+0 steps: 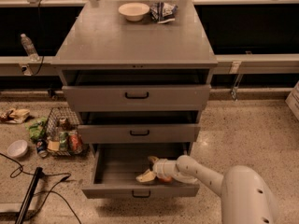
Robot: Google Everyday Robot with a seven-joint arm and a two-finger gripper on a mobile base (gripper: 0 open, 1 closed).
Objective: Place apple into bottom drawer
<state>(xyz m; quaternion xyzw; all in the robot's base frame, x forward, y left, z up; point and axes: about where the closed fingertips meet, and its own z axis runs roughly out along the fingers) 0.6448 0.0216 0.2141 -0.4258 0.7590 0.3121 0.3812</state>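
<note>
The white robot arm reaches into the pulled-out lowest grey metal bottom drawer (pixel 112 191); its gripper (pixel 144 168) hangs low over the drawer floor, near the front panel; the fingers (pixel 145 176) are spread wide with only bare floor between them; the small red apple (pixel 164 179) shows as a reddish patch inside the drawer, tucked just under the gripper's wrist.

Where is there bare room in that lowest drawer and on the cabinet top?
The bottom drawer is bare on its left, between its left wall and the gripper. The cabinet top is bare in front of the bowl and bag. Crowded: the drawer's right, filled by the arm.
</note>
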